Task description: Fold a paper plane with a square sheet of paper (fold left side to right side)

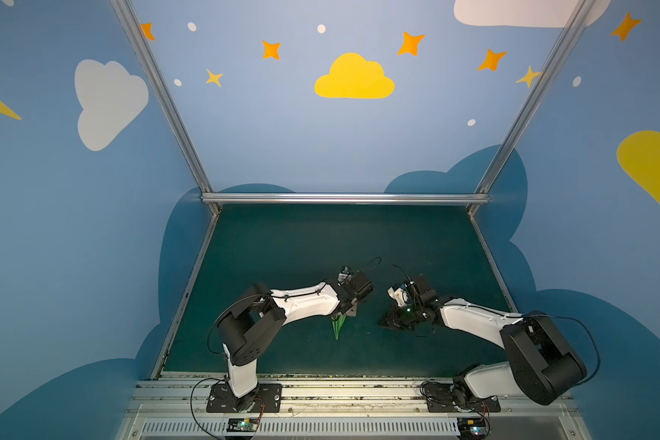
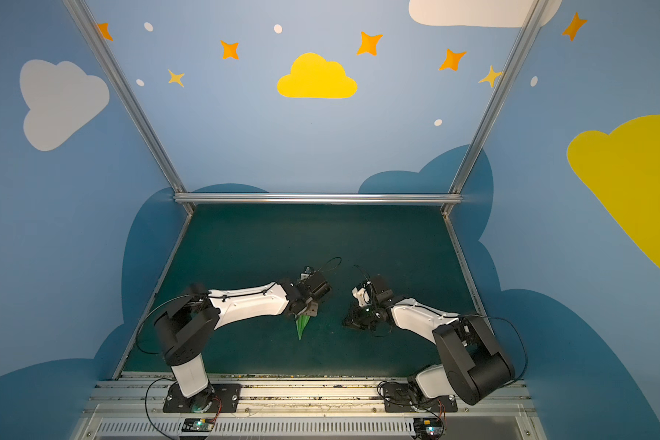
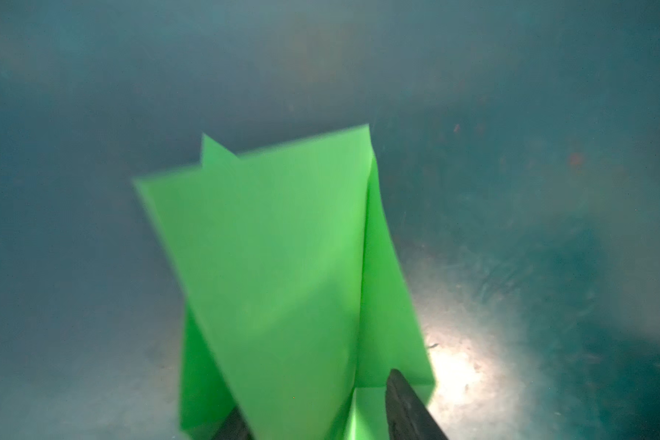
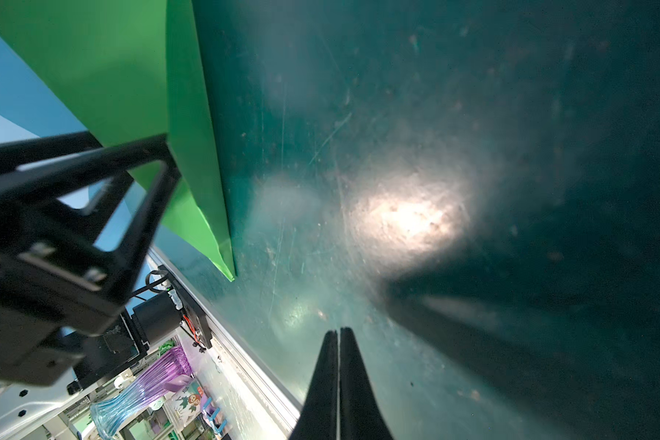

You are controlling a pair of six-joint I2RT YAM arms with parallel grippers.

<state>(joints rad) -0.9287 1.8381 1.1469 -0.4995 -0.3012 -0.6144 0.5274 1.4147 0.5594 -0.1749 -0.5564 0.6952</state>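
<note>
The square sheet of paper is folded into a bright green paper plane [image 1: 337,327] [image 2: 302,326], a slim dart on the dark teal mat with its point toward the front edge. My left gripper [image 1: 348,310] [image 2: 310,310] is over its wide tail. In the left wrist view the plane [image 3: 282,266] fills the middle. The left gripper [image 3: 317,396] is open, its fingers apart on either side of the creased body. My right gripper [image 1: 384,323] [image 2: 346,323] is low over the mat to the right of the plane, clear of it. Its fingers [image 4: 338,331] are pressed together and empty, and the plane [image 4: 130,76] shows off to one side.
The teal mat [image 1: 340,244] is bounded by aluminium rails at the back [image 1: 343,198] and front [image 1: 340,381], with blue walls on three sides. Beyond the front rail the right wrist view shows a bundle of shiny purple and blue streamers and clutter.
</note>
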